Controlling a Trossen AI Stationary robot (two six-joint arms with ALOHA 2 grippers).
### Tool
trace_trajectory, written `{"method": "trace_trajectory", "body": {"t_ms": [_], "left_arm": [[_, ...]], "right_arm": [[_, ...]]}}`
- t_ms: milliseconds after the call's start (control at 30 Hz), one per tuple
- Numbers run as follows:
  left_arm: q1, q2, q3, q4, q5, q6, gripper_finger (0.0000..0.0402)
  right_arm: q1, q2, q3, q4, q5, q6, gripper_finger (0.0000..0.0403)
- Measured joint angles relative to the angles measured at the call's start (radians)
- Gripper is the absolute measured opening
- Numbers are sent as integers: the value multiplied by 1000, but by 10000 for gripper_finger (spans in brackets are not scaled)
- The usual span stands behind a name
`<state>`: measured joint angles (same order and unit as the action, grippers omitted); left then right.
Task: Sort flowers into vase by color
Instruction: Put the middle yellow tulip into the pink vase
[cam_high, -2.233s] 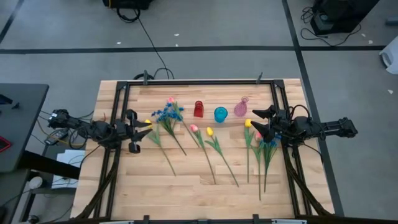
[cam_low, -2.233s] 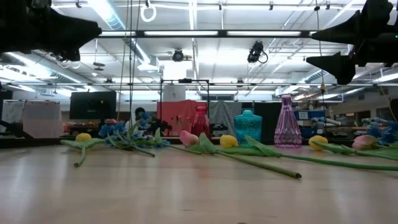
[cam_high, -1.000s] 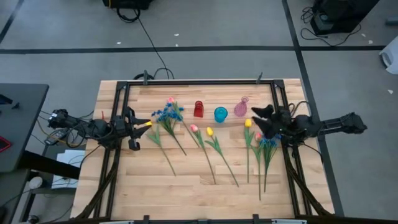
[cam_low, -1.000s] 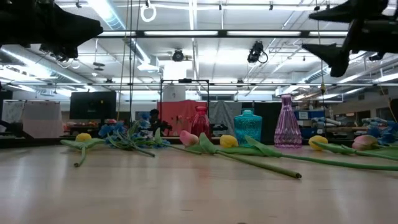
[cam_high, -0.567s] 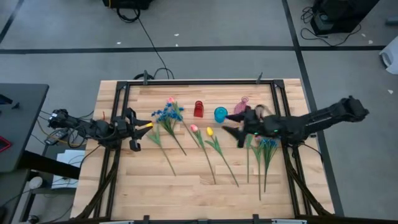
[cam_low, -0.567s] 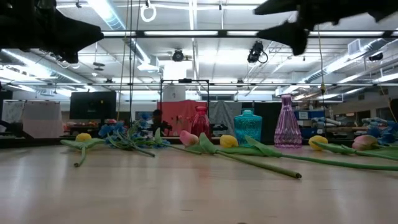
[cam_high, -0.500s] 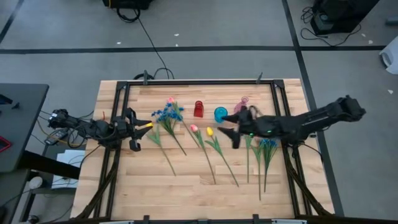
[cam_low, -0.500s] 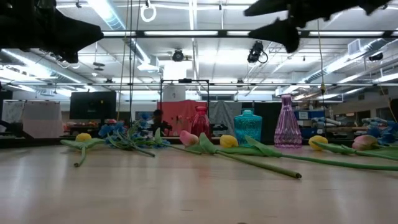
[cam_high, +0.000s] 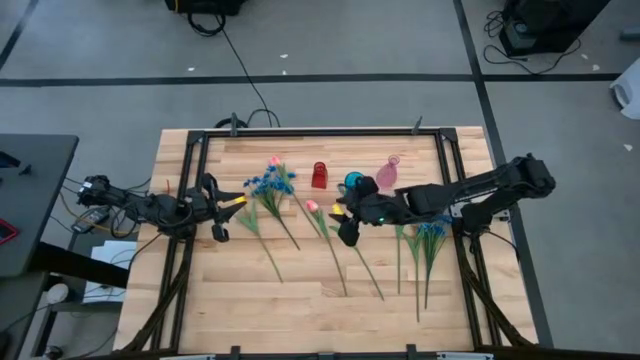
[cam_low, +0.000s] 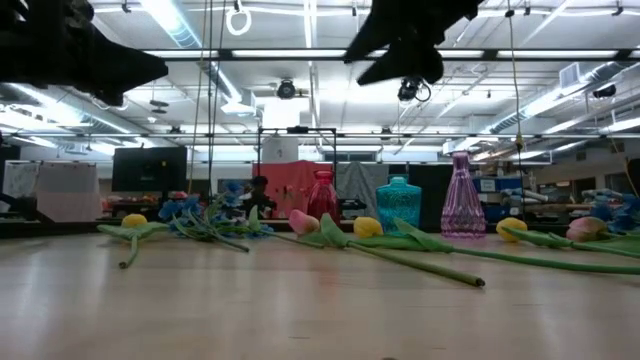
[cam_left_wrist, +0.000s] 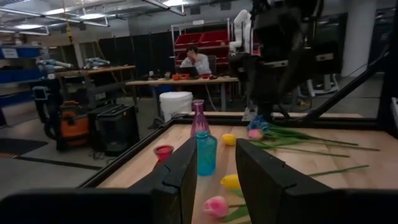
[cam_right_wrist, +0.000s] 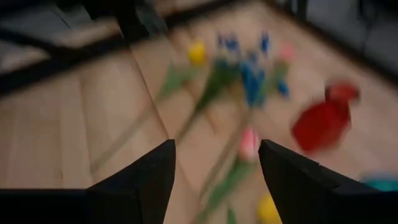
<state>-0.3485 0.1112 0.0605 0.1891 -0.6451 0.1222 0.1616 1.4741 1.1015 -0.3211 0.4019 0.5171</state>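
Observation:
Artificial flowers lie flat on the wooden table (cam_high: 300, 300) in three groups. At the left are a yellow tulip (cam_high: 238, 198), a blue spray (cam_high: 268, 182) and a pink tulip (cam_high: 274, 160). In the middle are a pink tulip (cam_high: 311, 206) and a yellow tulip (cam_high: 337, 211). At the right is a blue spray (cam_high: 430, 230) with other stems. A red vase (cam_high: 319, 175), a blue vase (cam_high: 354, 183) and a pink vase (cam_high: 387, 172) stand in a row behind them. My right gripper (cam_high: 345, 222) is open and empty, high above the middle tulips (cam_right_wrist: 249, 142). My left gripper (cam_high: 222, 212) is open and empty at the table's left edge.
A dark metal frame (cam_high: 320, 132) runs along the table's far, left and right sides. The near half of the table holds only stem ends. Beyond the table is a workshop with benches and a seated person (cam_left_wrist: 196, 61).
My right gripper has swung from the table's right edge toward the left, past the pink and blue vases, and now stands above the middle tulips, still open and high above the table. No flower has moved.

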Motion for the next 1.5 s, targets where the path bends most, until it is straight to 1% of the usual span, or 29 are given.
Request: {"method": "trace_trajectory", "body": {"t_ms": [100, 200, 267, 333, 433, 567, 767, 833, 900, 1167, 1333, 1500], "left_arm": [[0, 0, 0, -3, -16, -2, 115], [0, 0, 0, -2, -19, -2, 115], [0, 0, 0, -2, -23, -2, 115], [0, 0, 0, -3, -27, -3, 115], [0, 0, 0, -2, -28, -3, 115], [0, 0, 0, -2, -29, -3, 115], [0, 0, 0, -1, -38, 2, 115], [0, 0, 0, -1, -43, 4, 115], [0, 0, 0, -1, -44, 5, 115], [0, 0, 0, 0, -47, 6, 115], [0, 0, 0, 0, -47, 5, 115], [0, 0, 0, 0, -51, 5, 115]], "right_arm": [[0, 43, 87, -262, -28, 156, 233], [2, 91, 159, -502, -97, 321, 224], [7, 128, 186, -615, -153, 385, 218], [14, 171, 190, -667, -205, 404, 212], [21, 249, 190, -661, -288, 399, 205], [30, 342, 190, -651, -347, 399, 193], [35, 430, 190, -600, -454, 407, 175], [35, 451, 190, -595, -473, 408, 170], [35, 458, 190, -594, -468, 415, 167], [47, 454, 190, -519, -385, 425, 164], [67, 480, 188, -527, -319, 416, 163], [78, 509, 190, -510, -310, 408, 158]]}}
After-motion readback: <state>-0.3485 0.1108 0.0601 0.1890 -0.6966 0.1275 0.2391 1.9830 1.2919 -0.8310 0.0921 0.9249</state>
